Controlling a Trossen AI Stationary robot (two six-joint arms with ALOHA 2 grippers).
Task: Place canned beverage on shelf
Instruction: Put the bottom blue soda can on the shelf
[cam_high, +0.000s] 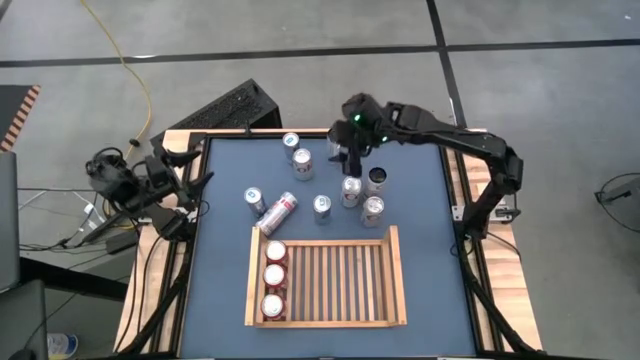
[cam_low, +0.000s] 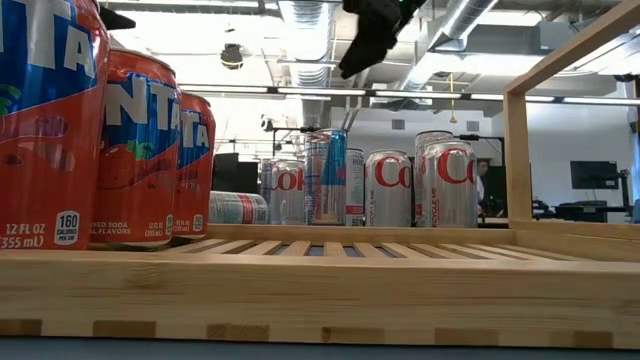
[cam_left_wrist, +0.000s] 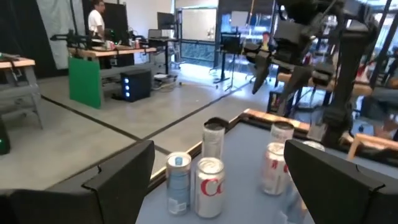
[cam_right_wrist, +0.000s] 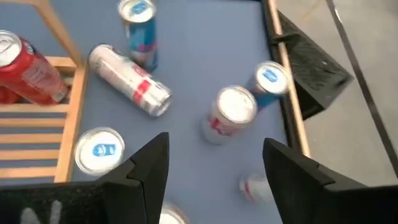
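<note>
High view: the right hand (cam_high: 350, 152) hangs over the far middle of the blue table (cam_high: 420, 200), its fingers parted and holding nothing, poised above a loose cluster of upright cans, most directly over the silver Coke can (cam_high: 351, 190) standing just beside a dark-topped can (cam_high: 377, 179). Seen from the right wrist, the two dark fingers (cam_right_wrist: 149, 168) frame bare blue tabletop with another red-and-white can (cam_right_wrist: 230, 112) ahead of them, which suggests the arm is lining up a pick rather than carrying anything. More cans wait nearby: a blue-topped slim can (cam_high: 321, 206), one more Coke can (cam_high: 372, 210) near the shelf's far rim, two standing close together toward the far edge (cam_high: 296, 150), and one lying on its side (cam_high: 279, 212) next to an upright can (cam_high: 256, 201). Nearer the camera side lies the light-wood shelf (cam_high: 395, 290), its slatted bottom mostly bare, with three red Fanta cans (cam_high: 273, 277) lined up along its left rim, apparently filling it row by row so space stays free. At the table's left edge the left hand (cam_high: 190, 190) waits well clear, fingers spread wide and empty, presumably parked to leave the work to its partner.
</note>
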